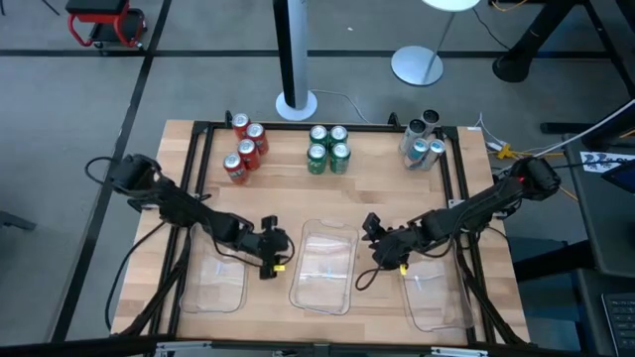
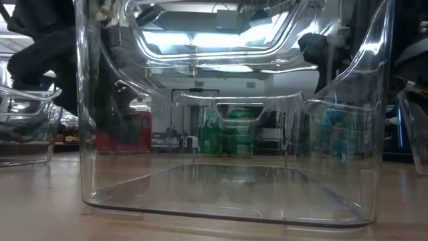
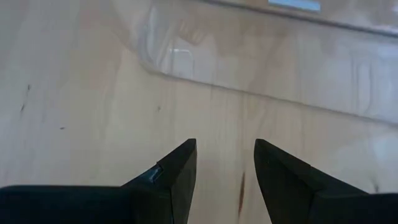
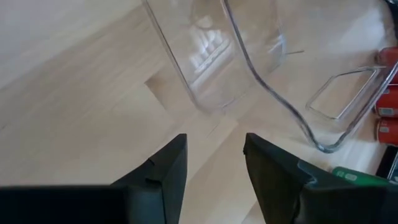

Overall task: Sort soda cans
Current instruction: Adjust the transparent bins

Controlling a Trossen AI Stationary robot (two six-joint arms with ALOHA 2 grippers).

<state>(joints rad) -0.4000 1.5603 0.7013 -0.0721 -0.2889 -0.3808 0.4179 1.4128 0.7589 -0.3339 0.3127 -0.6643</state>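
Observation:
Three groups of soda cans stand upright along the far edge: red cans (image 1: 245,147), green cans (image 1: 327,149) and silver-blue cans (image 1: 422,144). The low view shows them through a clear tray as red (image 2: 134,130), green (image 2: 231,130) and blue (image 2: 334,130). My left gripper (image 1: 276,244) (image 3: 225,158) is open over bare wood, just left of the middle tray (image 1: 325,266). My right gripper (image 1: 371,236) (image 4: 214,152) is open over bare wood on that tray's right. Neither touches anything. Red cans (image 4: 388,93) show far off in the right wrist view.
Three clear plastic trays sit along the near edge: left (image 1: 213,283), middle, right (image 1: 437,293). A black frame (image 1: 203,149) borders the table on its left, far and right sides. Bare wood (image 1: 327,198) lies between the cans and the trays.

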